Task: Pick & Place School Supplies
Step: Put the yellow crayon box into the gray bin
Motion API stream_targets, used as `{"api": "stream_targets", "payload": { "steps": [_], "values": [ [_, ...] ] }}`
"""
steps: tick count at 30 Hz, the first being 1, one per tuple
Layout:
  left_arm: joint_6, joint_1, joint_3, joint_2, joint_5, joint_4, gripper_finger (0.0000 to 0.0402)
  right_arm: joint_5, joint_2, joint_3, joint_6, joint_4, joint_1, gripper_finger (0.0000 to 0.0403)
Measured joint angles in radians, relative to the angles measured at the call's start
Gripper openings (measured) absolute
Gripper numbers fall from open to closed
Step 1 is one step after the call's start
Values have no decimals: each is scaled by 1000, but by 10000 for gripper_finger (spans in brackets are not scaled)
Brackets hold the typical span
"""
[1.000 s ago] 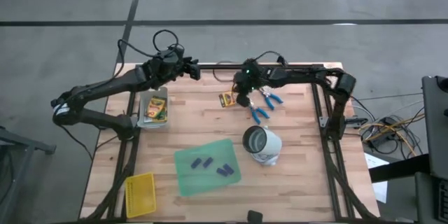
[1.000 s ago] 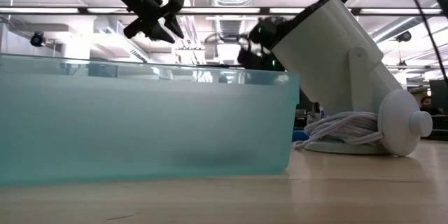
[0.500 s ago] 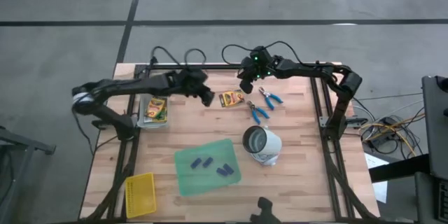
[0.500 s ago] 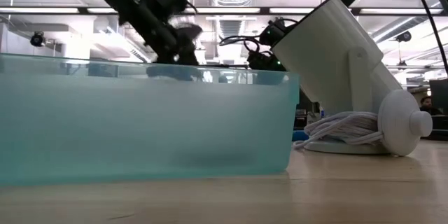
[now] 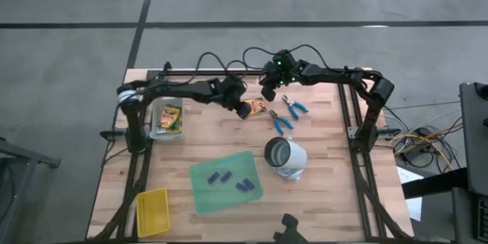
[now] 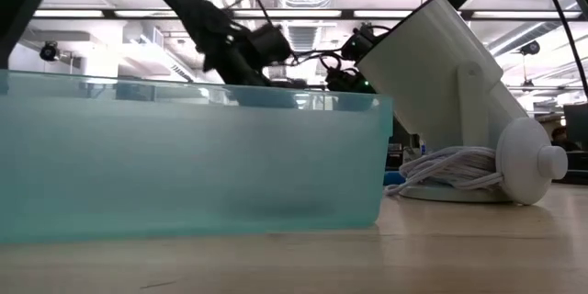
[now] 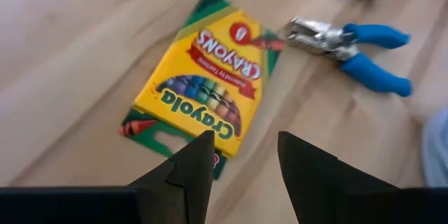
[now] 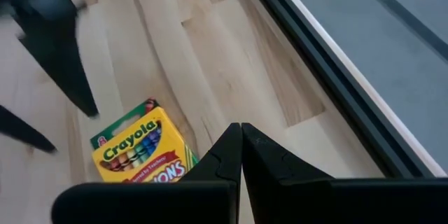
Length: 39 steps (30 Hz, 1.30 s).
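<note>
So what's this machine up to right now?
Two robot arms are sorting school supplies on a wooden table. The left gripper, fingers open, hovers just over a crayon box lying flat on the wood, apparently about to pick it up. The right gripper is shut and empty, waiting near the table's far edge. Blue-handled tools lie beside the box, and small purple pieces sit in a green bin.
</note>
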Motion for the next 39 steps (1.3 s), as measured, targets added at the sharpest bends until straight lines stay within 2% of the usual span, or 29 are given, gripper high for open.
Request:
{"api": "stream_targets", "payload": {
  "steps": [11, 21, 24, 28, 35, 39],
  "values": [
    [-36, 2, 109, 131, -6, -136, 163, 0, 0, 0, -5, -24, 0, 8],
    [-39, 7, 110, 140, -97, -148, 163, 0, 0, 0, -5, -23, 0, 8],
    [-32, 6, 107, 137, -185, -161, 163, 0, -1, 0, -5, -23, 0, 8],
    [69, 7, 105, 137, -297, -161, 163, 0, -2, 1, -5, -24, 0, 8],
    [421, 9, 104, 137, -320, -158, 163, 0, -2, 1, -5, -24, 0, 8],
    [469, 13, 101, 136, -377, -145, 163, 0, -2, 1, -5, -24, 0, 8]
  ]
}}
